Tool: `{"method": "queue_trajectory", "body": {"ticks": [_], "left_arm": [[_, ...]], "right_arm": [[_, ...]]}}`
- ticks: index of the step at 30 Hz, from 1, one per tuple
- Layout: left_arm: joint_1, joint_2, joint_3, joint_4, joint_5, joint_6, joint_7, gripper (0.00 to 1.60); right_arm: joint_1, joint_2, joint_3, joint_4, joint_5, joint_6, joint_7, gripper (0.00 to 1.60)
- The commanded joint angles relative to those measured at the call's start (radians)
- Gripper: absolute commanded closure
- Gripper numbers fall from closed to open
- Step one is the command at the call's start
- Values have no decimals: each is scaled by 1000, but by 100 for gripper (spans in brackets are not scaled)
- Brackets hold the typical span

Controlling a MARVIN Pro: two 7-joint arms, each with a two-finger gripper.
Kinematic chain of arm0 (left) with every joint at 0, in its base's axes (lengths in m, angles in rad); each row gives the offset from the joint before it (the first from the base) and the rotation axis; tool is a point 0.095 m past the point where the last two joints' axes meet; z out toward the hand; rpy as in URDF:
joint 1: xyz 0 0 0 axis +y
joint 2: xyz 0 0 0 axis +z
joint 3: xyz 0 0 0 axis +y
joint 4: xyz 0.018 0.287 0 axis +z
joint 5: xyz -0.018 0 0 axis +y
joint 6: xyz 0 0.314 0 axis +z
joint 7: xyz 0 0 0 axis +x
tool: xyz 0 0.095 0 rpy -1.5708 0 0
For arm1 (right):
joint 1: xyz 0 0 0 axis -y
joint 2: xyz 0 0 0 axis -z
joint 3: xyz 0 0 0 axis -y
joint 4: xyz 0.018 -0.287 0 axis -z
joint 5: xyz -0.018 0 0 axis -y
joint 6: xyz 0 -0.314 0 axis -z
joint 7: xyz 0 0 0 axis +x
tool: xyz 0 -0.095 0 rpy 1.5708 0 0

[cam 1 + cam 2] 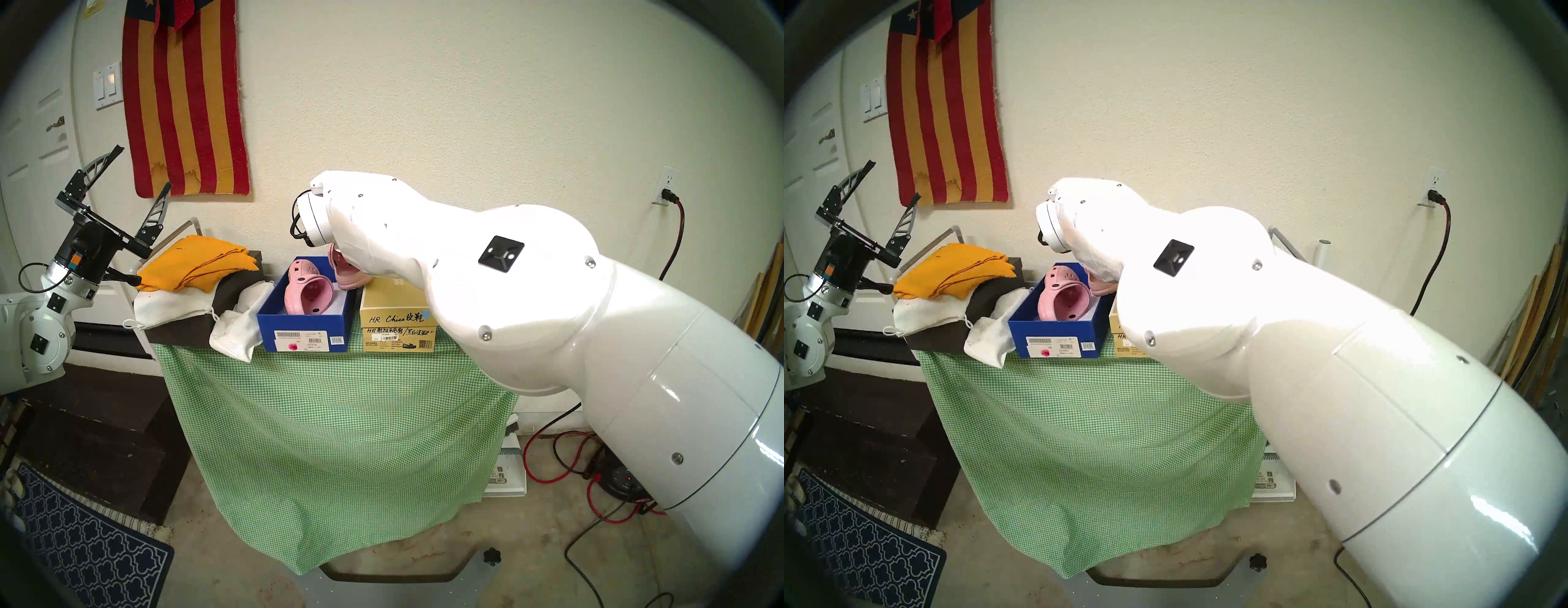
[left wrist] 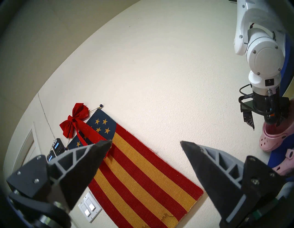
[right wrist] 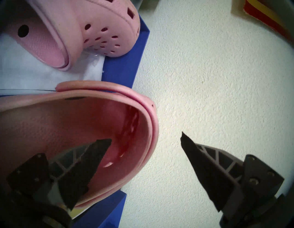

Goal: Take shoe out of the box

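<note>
Two pink perforated foam clogs (image 3: 82,31) sit at the deep royal-blue cardboard box (image 1: 303,331) — my right gripper (image 3: 146,143) straddles one's rim, jaws wide, unclosed; squeezing comes next.

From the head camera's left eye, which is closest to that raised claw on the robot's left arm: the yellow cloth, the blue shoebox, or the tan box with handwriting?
Measured from the left gripper, whose jaws stand open:
1. Yellow cloth, folded just below and to its right.
2. Blue shoebox, at the table's middle, holding pink clogs.
3. Tan box, beyond the shoebox, partly behind the right arm.
</note>
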Motion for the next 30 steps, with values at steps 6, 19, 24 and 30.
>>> {"method": "queue_trajectory", "body": {"ticks": [6,19,24,30], "left_arm": [[-1,0,-1,2,2,-1,-1,0],[-1,0,-1,2,2,-1,-2,0],[-1,0,-1,2,2,-1,-2,0],[-2,0,-1,2,2,-1,-2,0]], "right_arm": [[13,0,-17,35,-31,-52,-25,8],[-20,0,5,57,-28,-69,-68,160],[-15,0,9,74,-29,-14,-40,160],[43,0,12,52,-38,89,14,160]]}}
